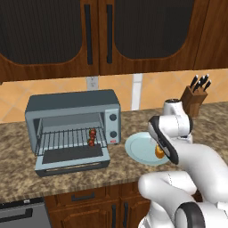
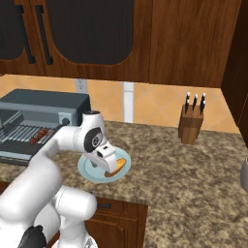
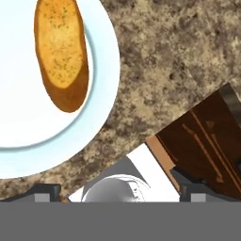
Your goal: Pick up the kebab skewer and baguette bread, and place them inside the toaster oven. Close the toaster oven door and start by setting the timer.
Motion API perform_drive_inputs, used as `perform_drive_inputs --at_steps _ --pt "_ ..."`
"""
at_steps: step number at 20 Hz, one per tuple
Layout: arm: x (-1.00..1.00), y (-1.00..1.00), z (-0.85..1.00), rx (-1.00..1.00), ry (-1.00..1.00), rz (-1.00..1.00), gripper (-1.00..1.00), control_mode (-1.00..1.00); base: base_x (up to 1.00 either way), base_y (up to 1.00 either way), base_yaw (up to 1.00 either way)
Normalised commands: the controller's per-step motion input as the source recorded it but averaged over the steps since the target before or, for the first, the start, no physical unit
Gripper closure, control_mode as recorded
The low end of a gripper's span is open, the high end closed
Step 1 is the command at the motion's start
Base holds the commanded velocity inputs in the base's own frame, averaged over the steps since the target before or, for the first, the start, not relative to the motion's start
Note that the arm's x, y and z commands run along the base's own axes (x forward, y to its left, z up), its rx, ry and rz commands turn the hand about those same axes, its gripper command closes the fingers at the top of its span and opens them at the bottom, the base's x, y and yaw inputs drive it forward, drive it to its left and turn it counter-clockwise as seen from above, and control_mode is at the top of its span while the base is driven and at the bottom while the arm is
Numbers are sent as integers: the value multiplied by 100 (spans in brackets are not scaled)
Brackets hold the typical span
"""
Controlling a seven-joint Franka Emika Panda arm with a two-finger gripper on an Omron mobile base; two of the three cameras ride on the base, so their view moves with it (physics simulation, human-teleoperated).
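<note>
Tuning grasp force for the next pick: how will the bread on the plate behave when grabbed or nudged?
The bread looks like a crusty, toasted piece, so probably stiff and light, though a hard squeeze might crush it. It lies flat on a smooth plate, so a nudge would likely slide it rather than roll it. Its long oval shape suggests gripping across the narrow width.

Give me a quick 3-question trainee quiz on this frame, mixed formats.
1. True or false: the kebab skewer lies on the rack inside the toaster oven.
2. What does the baguette bread rest on?
3. The toaster oven door is: A) shut B) folded down open C) missing.

Key: 1. True. 2. The pale plate on the counter. 3. B.
</note>
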Motion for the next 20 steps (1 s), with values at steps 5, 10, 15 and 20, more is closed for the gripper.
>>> perform_drive_inputs --at_steps 5,10,15,20 --pt "23 0 -22 0 5 0 -100 -100 0 0 0" --pt "33 0 -17 0 4 0 -100 -100 0 0 0" --pt "33 0 -23 0 6 0 -100 -100 0 0 0" --pt "24 0 -24 0 6 0 -100 -100 0 0 0"
